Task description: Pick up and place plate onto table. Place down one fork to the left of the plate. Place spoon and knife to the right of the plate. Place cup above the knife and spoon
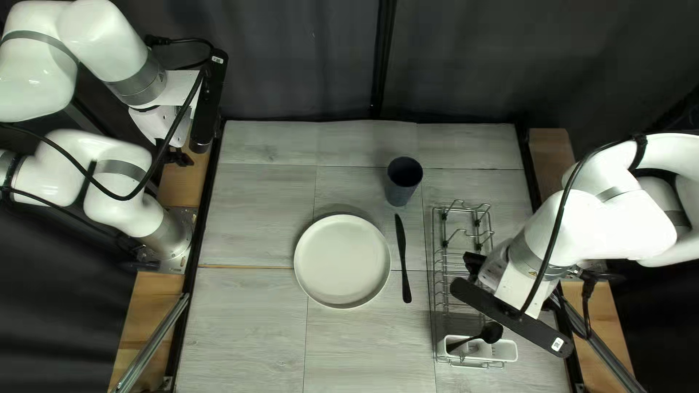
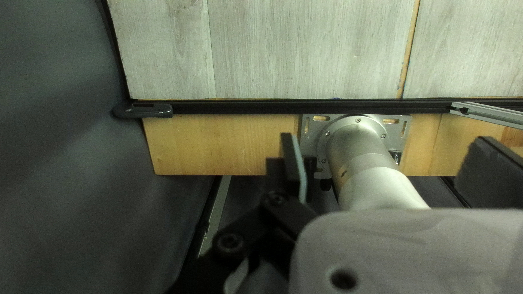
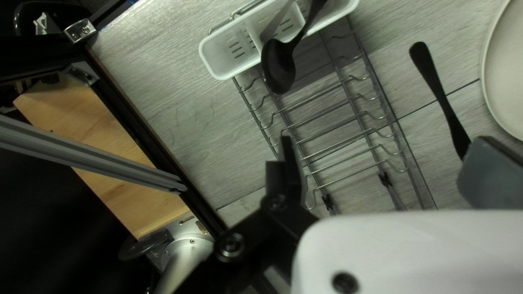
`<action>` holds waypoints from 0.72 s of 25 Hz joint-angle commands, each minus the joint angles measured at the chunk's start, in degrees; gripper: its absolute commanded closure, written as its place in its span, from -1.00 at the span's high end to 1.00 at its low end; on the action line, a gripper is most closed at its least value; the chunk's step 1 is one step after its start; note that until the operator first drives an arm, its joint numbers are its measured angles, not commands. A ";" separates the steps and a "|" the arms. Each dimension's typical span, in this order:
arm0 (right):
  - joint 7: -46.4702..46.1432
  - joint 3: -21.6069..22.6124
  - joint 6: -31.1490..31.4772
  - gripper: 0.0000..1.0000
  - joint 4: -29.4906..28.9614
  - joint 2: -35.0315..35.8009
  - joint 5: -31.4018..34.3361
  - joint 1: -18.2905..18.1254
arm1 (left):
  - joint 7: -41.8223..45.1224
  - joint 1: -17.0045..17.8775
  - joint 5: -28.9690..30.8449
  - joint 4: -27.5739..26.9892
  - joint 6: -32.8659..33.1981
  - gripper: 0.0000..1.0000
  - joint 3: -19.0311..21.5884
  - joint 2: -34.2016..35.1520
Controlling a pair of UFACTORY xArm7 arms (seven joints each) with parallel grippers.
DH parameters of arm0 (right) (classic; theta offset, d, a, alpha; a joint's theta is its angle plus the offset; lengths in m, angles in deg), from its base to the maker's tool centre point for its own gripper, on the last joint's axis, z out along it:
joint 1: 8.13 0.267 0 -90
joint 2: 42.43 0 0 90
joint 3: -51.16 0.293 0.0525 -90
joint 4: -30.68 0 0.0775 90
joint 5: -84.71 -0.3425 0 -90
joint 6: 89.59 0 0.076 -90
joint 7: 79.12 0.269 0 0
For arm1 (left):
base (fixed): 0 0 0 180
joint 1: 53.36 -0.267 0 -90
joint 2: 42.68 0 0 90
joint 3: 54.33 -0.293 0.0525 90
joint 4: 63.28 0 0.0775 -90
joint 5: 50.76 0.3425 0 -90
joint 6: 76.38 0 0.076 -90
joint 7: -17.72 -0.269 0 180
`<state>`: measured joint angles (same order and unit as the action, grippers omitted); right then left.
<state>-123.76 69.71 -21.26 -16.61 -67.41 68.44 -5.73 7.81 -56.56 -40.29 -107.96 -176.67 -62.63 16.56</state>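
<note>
Desk (image 1: 247, 218) bears plate (image 1: 342, 260), cup (image 1: 400, 195) and knife (image 1: 403, 255); spoon (image 1: 491, 332) sits in a caddy (image 1: 499, 353)

The pale, wood-grained desk fills the middle of the top left view. The left arm (image 1: 109, 178) occupies the upper left of that frame, and its gripper (image 1: 177, 156) hangs over the desk's left edge, fingers apart with nothing between them. The right arm (image 1: 604, 225) reaches in from the right of the frame. Its gripper (image 1: 475, 263) is over the right side of the wire rack (image 1: 434, 255), and its fingers likewise stand apart, gripping nothing.

The rack is right of centre in the frame, with the white caddy at its lower end, toward the lower right. The round white plate lies flat near the centre. The dark blue cup stands upright above and to the right of the plate, just beyond the knife's upper end. The black knife lies just right of the plate, between it and the rack, handle toward the bottom of the frame. The black spoon leans in the caddy, handle inside, its bowl sticking out over the rim.
</note>
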 commanded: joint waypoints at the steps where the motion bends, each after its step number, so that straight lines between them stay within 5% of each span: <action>1: 4.19 2.49 -0.17 1.00 -2.07 1.59 0.28 0.30 | 0.00 0.00 0.00 0.00 0.00 1.00 0.00 0.00; 7: 17.21 9.65 -0.10 1.00 -4.12 3.64 0.63 1.81 | 0.00 0.00 0.00 0.00 0.00 1.00 0.00 0.00; 14: 13.58 12.95 -4.48 1.00 -3.21 12.01 6.90 2.03 | 0.00 0.00 0.00 0.00 0.00 1.00 0.00 0.00; 18: 12.67 12.70 -6.35 1.00 1.89 8.52 6.33 2.82 | 0.00 0.00 0.00 0.00 0.00 1.00 0.00 0.00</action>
<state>-110.46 82.36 -26.27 -17.51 -56.99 74.77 -3.38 7.81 -56.56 -40.29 -107.96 -176.67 -62.63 16.56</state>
